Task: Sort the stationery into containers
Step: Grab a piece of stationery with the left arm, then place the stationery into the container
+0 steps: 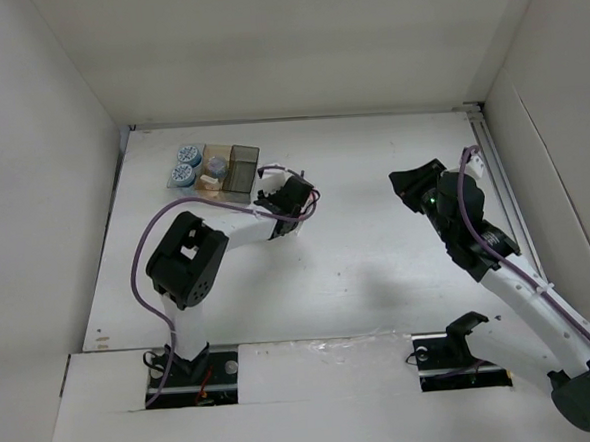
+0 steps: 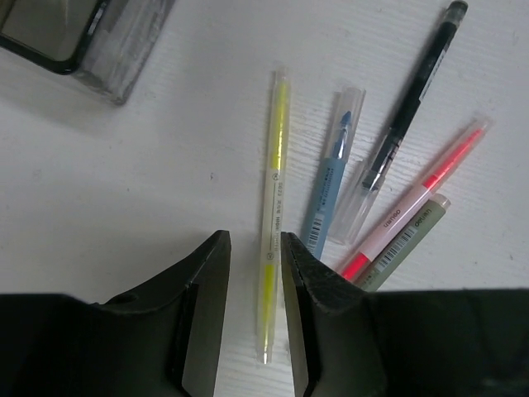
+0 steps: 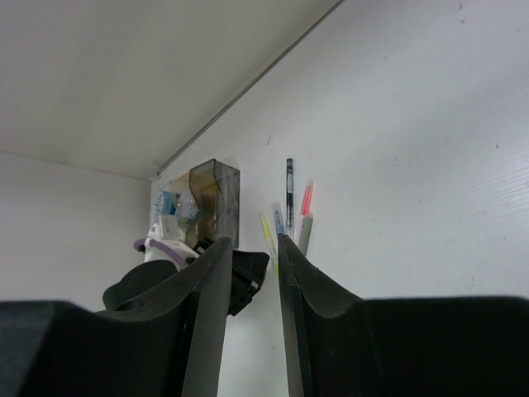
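Observation:
Several pens lie fanned on the white table in the left wrist view: a yellow pen (image 2: 274, 207), a blue pen (image 2: 329, 186), a black pen (image 2: 416, 87), a pink pen (image 2: 421, 197) and a grey-green pen (image 2: 407, 242). My left gripper (image 2: 252, 240) is open, low over the table, its jaws either side of the yellow pen's near end. The three joined trays (image 1: 232, 148) stand at the back left: tape rolls (image 1: 184, 165) in the clear one, an eraser (image 1: 211, 183) in the amber one, and the dark grey tray (image 2: 124, 58) just beyond the pens. My right gripper (image 1: 413, 184) is open and empty, raised at the right.
White walls enclose the table on the left, back and right. A metal rail (image 1: 501, 183) runs along the table's right edge. The left arm's purple cable (image 1: 144, 245) loops beside its elbow. The right wrist view shows the pens (image 3: 289, 207) and the left gripper (image 3: 245, 279) ahead.

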Controlling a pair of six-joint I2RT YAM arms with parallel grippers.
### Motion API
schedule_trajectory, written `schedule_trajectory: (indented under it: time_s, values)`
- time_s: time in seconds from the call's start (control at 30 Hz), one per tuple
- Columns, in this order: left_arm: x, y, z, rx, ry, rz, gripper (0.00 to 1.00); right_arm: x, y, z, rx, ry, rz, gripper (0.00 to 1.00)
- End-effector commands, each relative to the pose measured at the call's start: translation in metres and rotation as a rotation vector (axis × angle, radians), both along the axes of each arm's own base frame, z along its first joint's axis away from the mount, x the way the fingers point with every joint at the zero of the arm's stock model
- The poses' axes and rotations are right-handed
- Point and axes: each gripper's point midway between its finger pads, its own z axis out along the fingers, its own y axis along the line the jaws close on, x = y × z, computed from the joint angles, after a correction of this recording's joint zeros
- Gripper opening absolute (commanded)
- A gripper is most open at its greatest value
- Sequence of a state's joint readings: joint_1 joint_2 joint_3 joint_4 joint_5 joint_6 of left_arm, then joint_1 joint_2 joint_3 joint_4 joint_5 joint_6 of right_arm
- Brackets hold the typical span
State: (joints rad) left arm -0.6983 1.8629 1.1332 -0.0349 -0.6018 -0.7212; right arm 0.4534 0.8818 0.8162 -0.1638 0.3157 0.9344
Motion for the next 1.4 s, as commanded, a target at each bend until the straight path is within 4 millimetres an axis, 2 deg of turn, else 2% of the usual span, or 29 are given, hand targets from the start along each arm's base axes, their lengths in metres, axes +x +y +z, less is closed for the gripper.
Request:
schedule_trajectory:
  time_s: [0.0, 0.23, 0.27, 0.3, 0.37, 0.57, 0.6, 0.67, 0.8, 0.83, 0.87, 0.93, 1.0, 1.07, 1.1, 1.13, 1.17, 1.2, 1.33, 1.37]
  values:
    - [0.012, -0.012, 0.003, -0.008, -0.013, -0.011, 0.28, -0.002, 0.004, 0.031, 0.036, -0.082, 0.020, 0.35]
    - [0.013, -0.010, -0.004, 0.012, -0.011, -0.009, 0.28, -0.002, 0.005, 0.030, 0.028, -0.083, 0.030, 0.36]
    - [0.010, -0.008, -0.010, 0.029, 0.009, -0.009, 0.26, -0.002, 0.005, 0.030, 0.028, -0.083, 0.030, 0.36]
    - [0.013, -0.008, -0.005, 0.029, -0.005, -0.001, 0.25, -0.002, 0.005, 0.030, 0.028, -0.083, 0.030, 0.36]
    - [0.011, -0.006, -0.010, 0.041, 0.009, -0.002, 0.23, -0.002, 0.005, 0.030, 0.028, -0.083, 0.030, 0.36]
    - [0.007, 0.001, -0.020, 0.082, 0.033, 0.010, 0.10, -0.002, 0.005, 0.030, 0.028, -0.083, 0.030, 0.36]
    - [0.009, 0.001, -0.013, 0.071, 0.015, 0.021, 0.06, -0.002, 0.005, 0.030, 0.028, -0.083, 0.030, 0.36]
    - [0.009, 0.002, -0.003, 0.051, -0.008, 0.022, 0.04, -0.004, 0.005, 0.033, 0.032, -0.091, 0.030, 0.36]
    - [0.014, -0.004, 0.045, -0.003, -0.094, -0.009, 0.01, -0.004, 0.005, 0.033, 0.032, -0.091, 0.030, 0.36]
    - [0.016, -0.005, 0.067, -0.016, -0.131, -0.022, 0.01, -0.004, 0.005, 0.033, 0.032, -0.091, 0.030, 0.36]
    - [0.018, -0.008, 0.079, -0.032, -0.149, -0.033, 0.01, -0.004, 0.005, 0.033, 0.032, -0.091, 0.030, 0.36]
    - [0.029, -0.007, 0.114, -0.079, -0.205, -0.040, 0.01, -0.006, 0.004, 0.036, 0.036, -0.099, 0.030, 0.36]
    - [0.045, 0.010, 0.134, -0.098, -0.231, -0.028, 0.01, -0.006, 0.004, 0.036, 0.036, -0.099, 0.030, 0.36]
    - [0.061, 0.015, 0.157, -0.163, -0.273, -0.059, 0.03, -0.006, 0.004, 0.036, 0.036, -0.099, 0.030, 0.36]
    - [0.075, 0.037, 0.159, -0.173, -0.279, -0.040, 0.03, -0.006, 0.004, 0.036, 0.036, -0.099, 0.030, 0.36]
    - [0.087, 0.042, 0.169, -0.173, -0.300, -0.071, 0.04, -0.006, 0.004, 0.036, 0.036, -0.099, 0.030, 0.36]
    - [0.096, 0.037, 0.162, -0.207, -0.276, -0.135, 0.04, -0.006, 0.004, 0.036, 0.036, -0.099, 0.030, 0.36]
    - [0.110, 0.059, 0.160, -0.204, -0.273, -0.118, 0.04, -0.006, 0.004, 0.036, 0.036, -0.099, 0.030, 0.36]
    - [0.140, 0.076, 0.150, -0.129, -0.221, -0.176, 0.03, -0.007, 0.007, 0.036, 0.037, -0.099, 0.039, 0.36]
    - [0.148, 0.078, 0.161, -0.096, -0.239, -0.180, 0.03, -0.009, 0.006, 0.039, 0.041, -0.107, 0.039, 0.36]
